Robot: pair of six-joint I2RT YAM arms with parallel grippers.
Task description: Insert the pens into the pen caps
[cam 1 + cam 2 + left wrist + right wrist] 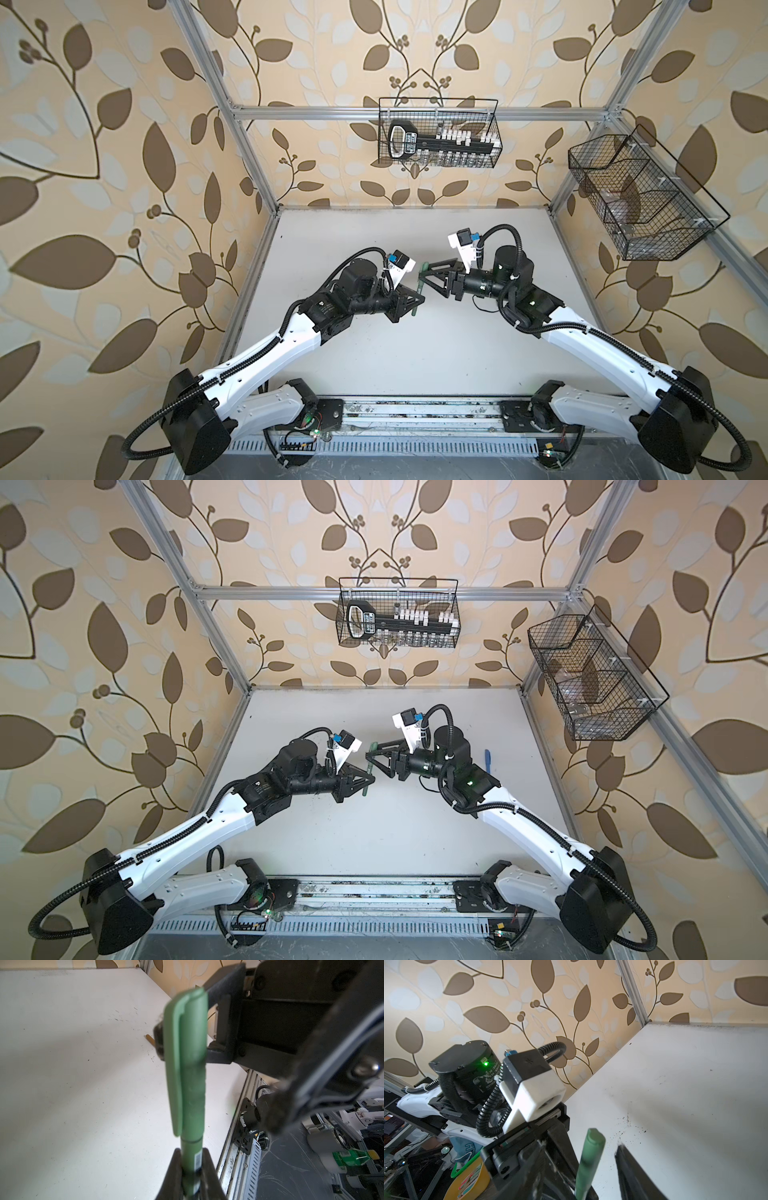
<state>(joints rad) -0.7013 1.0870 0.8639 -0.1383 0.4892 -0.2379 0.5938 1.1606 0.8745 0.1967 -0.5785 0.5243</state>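
Because the green pen [190,1147] is light, stiff and slick, my left gripper [192,1168] pinches its barrel, my right gripper [424,272] parted round its cap [187,1053].

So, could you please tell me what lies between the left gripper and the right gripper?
The capped green pen: the left gripper clamps its barrel, and its cap sits in the open jaws of the right gripper. The left wrist view shows this.
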